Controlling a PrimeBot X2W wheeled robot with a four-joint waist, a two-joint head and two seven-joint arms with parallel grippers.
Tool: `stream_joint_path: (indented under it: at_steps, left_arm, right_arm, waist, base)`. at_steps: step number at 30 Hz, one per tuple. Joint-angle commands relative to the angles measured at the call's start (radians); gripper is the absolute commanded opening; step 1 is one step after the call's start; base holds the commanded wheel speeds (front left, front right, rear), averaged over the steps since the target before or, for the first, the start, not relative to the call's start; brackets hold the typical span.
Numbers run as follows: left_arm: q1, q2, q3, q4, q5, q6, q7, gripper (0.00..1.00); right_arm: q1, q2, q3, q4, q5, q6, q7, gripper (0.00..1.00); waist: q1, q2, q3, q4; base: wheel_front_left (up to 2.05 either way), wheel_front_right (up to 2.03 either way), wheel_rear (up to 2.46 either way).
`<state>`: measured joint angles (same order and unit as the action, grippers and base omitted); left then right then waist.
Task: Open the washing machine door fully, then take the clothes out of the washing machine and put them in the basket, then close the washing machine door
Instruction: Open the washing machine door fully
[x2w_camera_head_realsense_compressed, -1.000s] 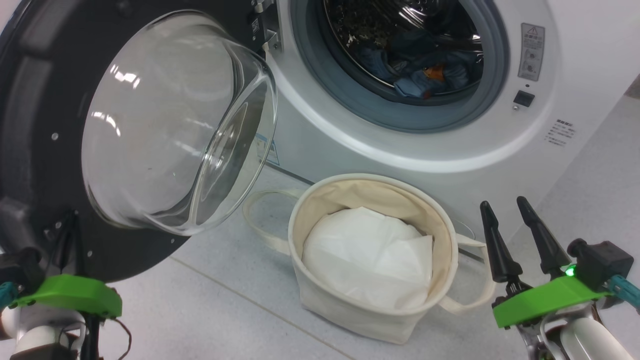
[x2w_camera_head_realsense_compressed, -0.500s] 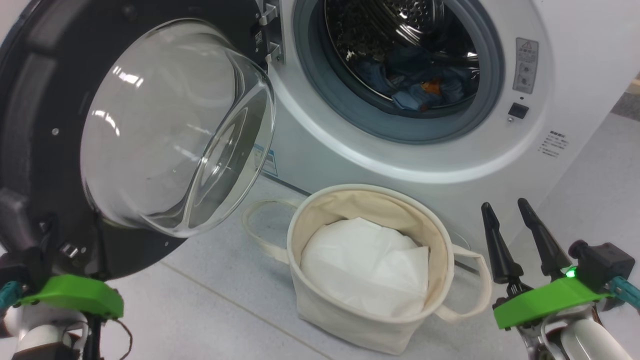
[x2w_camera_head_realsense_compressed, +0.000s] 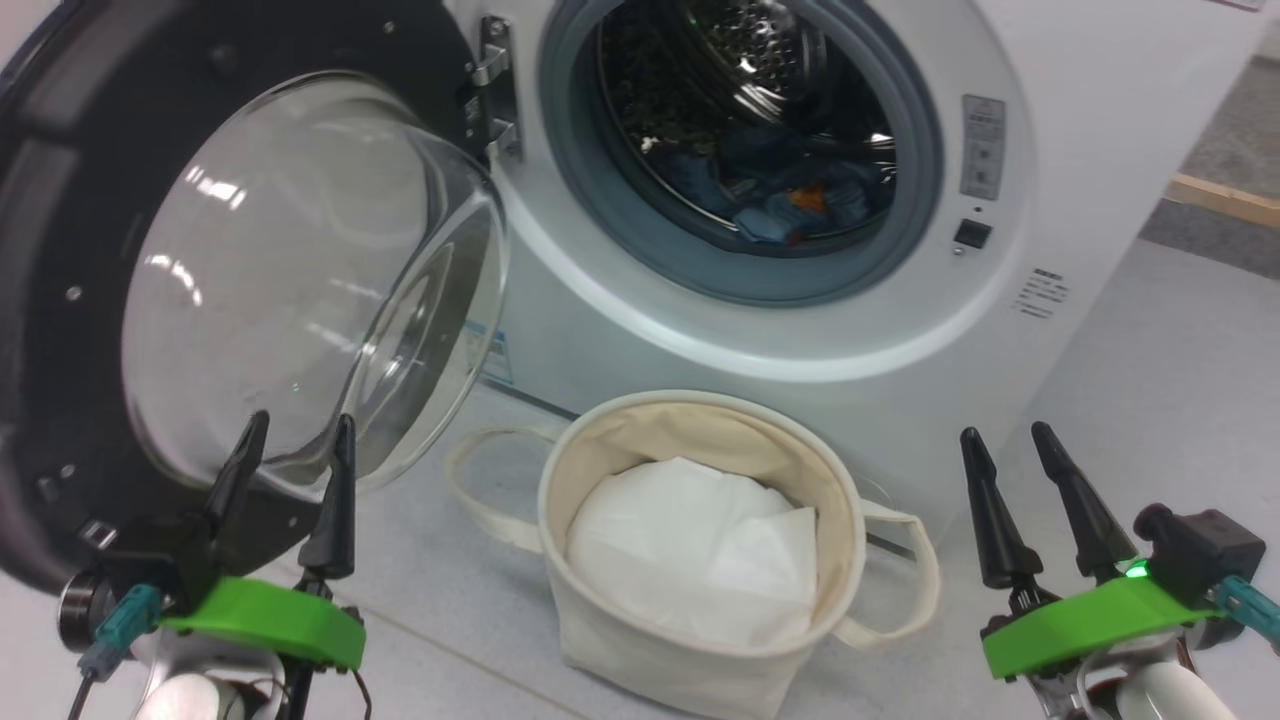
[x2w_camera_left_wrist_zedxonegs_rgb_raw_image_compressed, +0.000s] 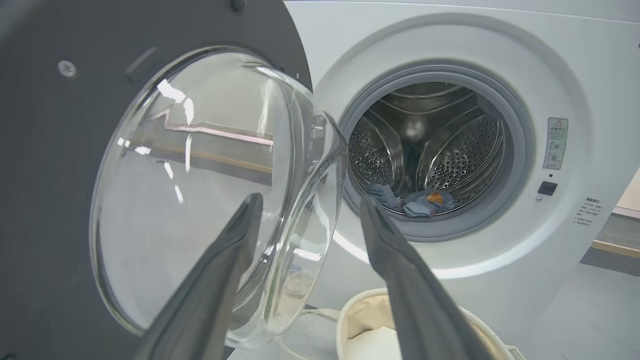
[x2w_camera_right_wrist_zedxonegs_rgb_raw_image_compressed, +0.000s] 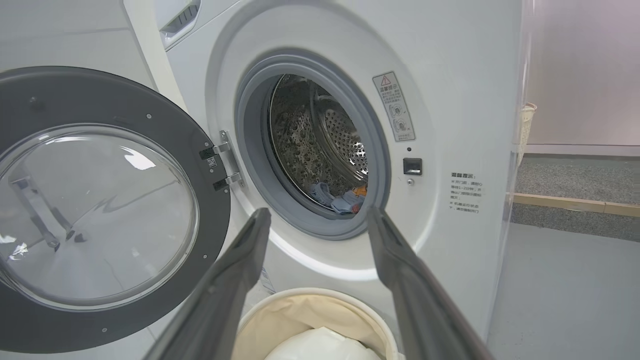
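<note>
The white washing machine fills the top of the head view. Its door, black-rimmed with a bulging glass bowl, hangs swung open at the left. Light blue clothes with an orange patch lie low in the steel drum, also seen as clothes and clothes in the wrist views. The cream basket stands on the floor under the opening. My left gripper is open, just in front of the glass, apart from it. At the lower right my right gripper is open and holds nothing.
A white padding sheet lies inside the basket. Grey floor stretches to the right of the washer, ending at a wooden strip and darker flooring. The open door takes up the space left of the basket.
The head camera has shifted, sliding the scene left and down. My left gripper has come off the door's lower rim and now stands up in front of the glass, fingers open. The right gripper stays put.
</note>
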<state>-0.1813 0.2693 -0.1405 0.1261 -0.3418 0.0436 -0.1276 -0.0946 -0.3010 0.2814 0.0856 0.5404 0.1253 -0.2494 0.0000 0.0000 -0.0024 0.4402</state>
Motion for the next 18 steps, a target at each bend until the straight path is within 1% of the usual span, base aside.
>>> stream_joint_path:
  at_steps: [1,4,8,13,14,18]
  left_arm:
    - [-0.029,0.02,0.043,-0.055,0.004,0.007,0.006,1.0]
    - [-0.021,0.018,0.043,-0.072,-0.011,0.002,0.016,1.0]
    - [-0.015,0.014,0.03,-0.08,-0.033,-0.023,0.014,1.0]
    - [-0.011,0.016,0.02,-0.049,-0.047,-0.043,0.008,1.0]
    - [-0.011,0.016,0.02,-0.049,-0.047,-0.043,0.008,1.0]
    - [-0.01,0.018,0.019,-0.014,-0.055,-0.058,-0.021,1.0]
  right_arm:
    - [-0.016,-0.01,0.009,-0.038,0.011,0.005,-0.012,1.0]
    - [-0.015,-0.011,0.007,-0.038,0.015,0.005,-0.012,1.0]
    - [-0.016,-0.015,0.003,-0.04,0.011,0.005,-0.012,1.0]
    - [-0.015,-0.022,-0.001,-0.043,0.002,0.005,-0.012,1.0]
    - [-0.015,-0.022,-0.001,-0.043,0.002,0.005,-0.012,1.0]
    - [-0.013,-0.03,-0.011,-0.036,-0.003,0.005,-0.012,1.0]
  waist:
    - [0.0,0.0,-0.006,-0.026]
    - [0.0,0.0,-0.008,-0.056]
    - [0.0,0.0,-0.013,-0.104]
    - [0.0,0.0,-0.019,-0.174]
    - [0.0,0.0,-0.019,-0.174]
    - [0.0,0.0,-0.022,-0.23]
  base:
    - [0.0,0.0,0.0]
    - [0.0,0.0,0.0]
    - [0.0,0.0,0.0]
    - [0.0,0.0,0.0]
    - [0.0,0.0,0.0]
    - [0.0,0.0,0.0]
